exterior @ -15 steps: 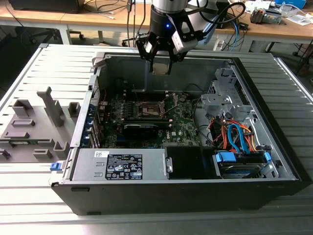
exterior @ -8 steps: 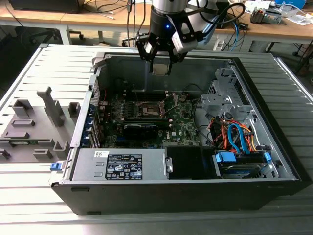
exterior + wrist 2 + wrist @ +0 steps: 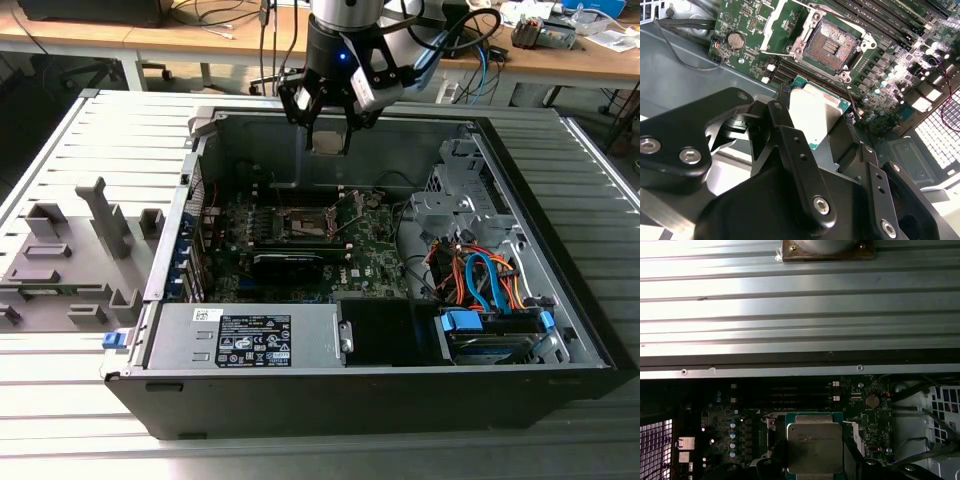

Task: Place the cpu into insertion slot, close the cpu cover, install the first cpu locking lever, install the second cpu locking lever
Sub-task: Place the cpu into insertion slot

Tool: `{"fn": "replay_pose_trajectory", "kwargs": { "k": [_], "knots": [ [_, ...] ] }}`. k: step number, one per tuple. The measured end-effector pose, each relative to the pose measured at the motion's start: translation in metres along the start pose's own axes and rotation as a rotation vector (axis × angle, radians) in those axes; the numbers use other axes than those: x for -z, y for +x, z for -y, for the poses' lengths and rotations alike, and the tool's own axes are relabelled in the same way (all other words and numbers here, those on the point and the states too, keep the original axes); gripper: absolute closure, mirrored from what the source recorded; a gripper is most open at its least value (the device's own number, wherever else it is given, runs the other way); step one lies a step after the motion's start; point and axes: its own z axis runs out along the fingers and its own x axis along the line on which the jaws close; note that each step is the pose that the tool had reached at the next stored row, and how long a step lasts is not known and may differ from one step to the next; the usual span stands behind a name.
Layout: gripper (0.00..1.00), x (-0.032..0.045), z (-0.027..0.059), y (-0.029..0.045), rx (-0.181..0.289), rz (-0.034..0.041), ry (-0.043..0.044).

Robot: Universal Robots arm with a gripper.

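Ribbed grey metal table (image 3: 60, 420) carries the work, with wooden desks (image 3: 150, 35) along the upper edge of the exterior view. At that view's left, grey plastic fixtures (image 3: 70, 250) stand on the table. At centre frame, an open computer case (image 3: 400, 400) lies on its side with the motherboard (image 3: 360, 250) exposed.

The insertion slot (image 3: 305, 222) sits on the board just left of centre. In the second wrist view the insertion slot (image 3: 830, 46) is bare and the cpu cover (image 3: 776, 27) is swung up off it.

The gripper (image 3: 328, 128) hangs at upper centre, well above the board, its fingers drawn in narrow on the edges of the cpu (image 3: 330, 138). In the first wrist view the cpu (image 3: 815, 447) shows its metal top.

At the right, a drive cage with orange and blue cables (image 3: 490, 280) lies well apart from the slot.

Judgement: placement is the step in hand. Hold the chip flat and square its edges to the slot rim; a tilted entry risks the contacts.
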Motion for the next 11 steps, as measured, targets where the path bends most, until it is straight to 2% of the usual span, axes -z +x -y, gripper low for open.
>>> {"fn": "replay_pose_trajectory", "kwargs": {
  "k": [11],
  "knots": [
    [0.46, -0.0021, 0.0007, -0.0001, 0.000, 0.0001, 0.0000]
  ]
}}
